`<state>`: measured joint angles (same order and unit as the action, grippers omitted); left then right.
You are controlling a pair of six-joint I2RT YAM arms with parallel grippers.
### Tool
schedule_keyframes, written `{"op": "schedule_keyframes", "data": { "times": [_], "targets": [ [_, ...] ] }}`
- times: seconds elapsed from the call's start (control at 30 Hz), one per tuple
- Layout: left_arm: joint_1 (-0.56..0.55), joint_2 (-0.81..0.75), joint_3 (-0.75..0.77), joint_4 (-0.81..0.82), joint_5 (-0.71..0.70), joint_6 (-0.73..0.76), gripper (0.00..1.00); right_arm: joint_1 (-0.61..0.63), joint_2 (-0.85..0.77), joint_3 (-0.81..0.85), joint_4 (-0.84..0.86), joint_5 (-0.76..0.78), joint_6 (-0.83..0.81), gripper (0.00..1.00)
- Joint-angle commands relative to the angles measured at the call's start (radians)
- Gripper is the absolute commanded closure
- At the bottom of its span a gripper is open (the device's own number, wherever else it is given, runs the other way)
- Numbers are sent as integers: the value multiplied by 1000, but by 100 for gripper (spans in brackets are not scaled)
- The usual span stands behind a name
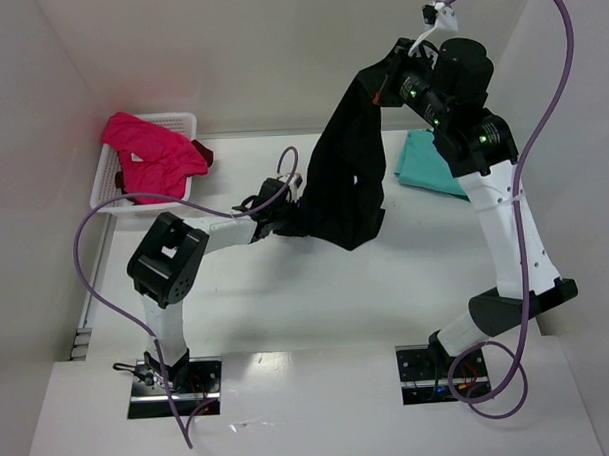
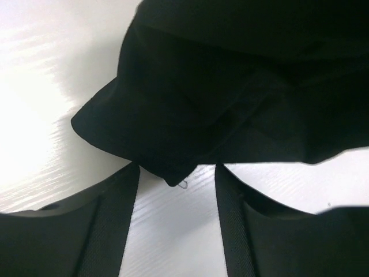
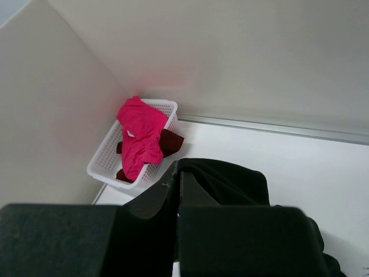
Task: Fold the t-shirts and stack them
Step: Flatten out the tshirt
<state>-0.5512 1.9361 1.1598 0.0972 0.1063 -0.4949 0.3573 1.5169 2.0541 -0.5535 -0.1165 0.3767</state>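
At your far left, the white basket (image 1: 101, 195) stands at the back corner of the table (image 1: 317, 308). The magenta-pink t-shirt (image 1: 150, 153) lies crumpled in it, with the dark red t-shirt (image 1: 203, 151) showing at its edge. As I judge, neither of them is folded yet.

Next comes the left end effector (image 2: 177, 173). Its two fingers stand apart, and a lower corner of the black t-shirt (image 1: 348, 176) hangs just at the gap between them, but nothing is pinched.

The black t-shirt itself hangs long and bunched over the middle of the table, held by the right end effector (image 3: 177, 173), which is closed tight on its upper part. I cannot tell whether the lowest folds touch the table.

At the right, behind the right arm, the teal t-shirt (image 1: 427, 164) lies flat on the table. It seems to be folded already, though the arm hides part of it.

So you are early in the task, I think: perhaps one shirt done, one in hand, two waiting — and no stack yet.

The table is white and smooth, with strong glare in the left wrist view. Plain pale walls close it in at the left, back and right, and purple cables loop from both arms.
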Motion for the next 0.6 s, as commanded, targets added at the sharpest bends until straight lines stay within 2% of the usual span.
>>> {"op": "schedule_keyframes", "data": {
  "times": [0.0, 0.13, 0.23, 0.27, 0.43, 0.57],
  "targets": [
    [-4, 38, 35, 52, -48, -55, 48, 0, -24, 5, 67, -3, -4, 100],
    [-4, 61, 35, 62, -85, -76, 65, 0, -34, -5, 67, -3, -4, 100],
    [-4, 81, 43, 62, -115, -109, 86, 0, -36, -14, 67, -3, -4, 100],
    [-4, 81, 34, 64, -122, -116, 97, 0, -43, -14, 66, -3, -4, 100],
    [-4, -1, 34, 53, -154, -97, 100, 0, -62, -35, 49, 77, -19, 100],
    [46, -191, 55, -37, -183, -25, 100, 0, -81, -48, 28, 171, -39, 100]
  ]
}}
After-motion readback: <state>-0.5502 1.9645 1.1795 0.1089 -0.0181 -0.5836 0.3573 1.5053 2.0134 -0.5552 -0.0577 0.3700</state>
